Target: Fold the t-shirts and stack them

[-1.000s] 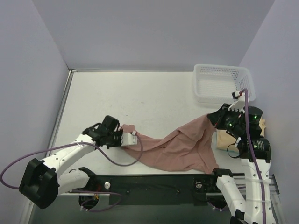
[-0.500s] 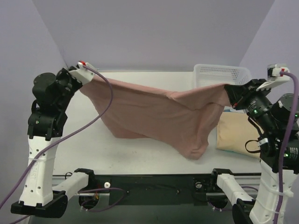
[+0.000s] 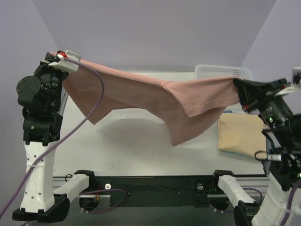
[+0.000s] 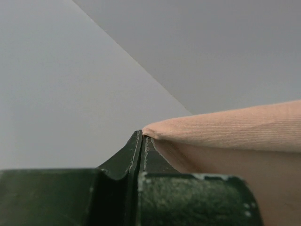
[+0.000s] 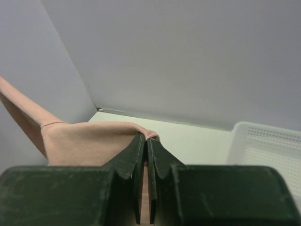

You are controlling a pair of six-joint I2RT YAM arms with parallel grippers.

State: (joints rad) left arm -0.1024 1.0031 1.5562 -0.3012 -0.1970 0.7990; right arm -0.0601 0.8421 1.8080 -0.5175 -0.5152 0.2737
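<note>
Stretched pink t-shirt [image 3: 155,96] hangs between left pincer [image 4: 142,135] and right pincer [image 5: 146,137], both clamping it.

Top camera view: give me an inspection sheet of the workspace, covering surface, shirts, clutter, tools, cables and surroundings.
Surface: white table, with the raised shirt's shadow on it.
Job's things: pink t-shirt held in the air, stretched between both arms and sagging in the middle; tan t-shirt lying folded on the table at the right.
Clutter: white mesh basket at the far right.
Tools: left tool shut on the pink t-shirt's edge; right tool shut on its other end.
Cables: purple cable loops down from the left wrist.
Surroundings: plain lilac walls; nothing else seen.
</note>
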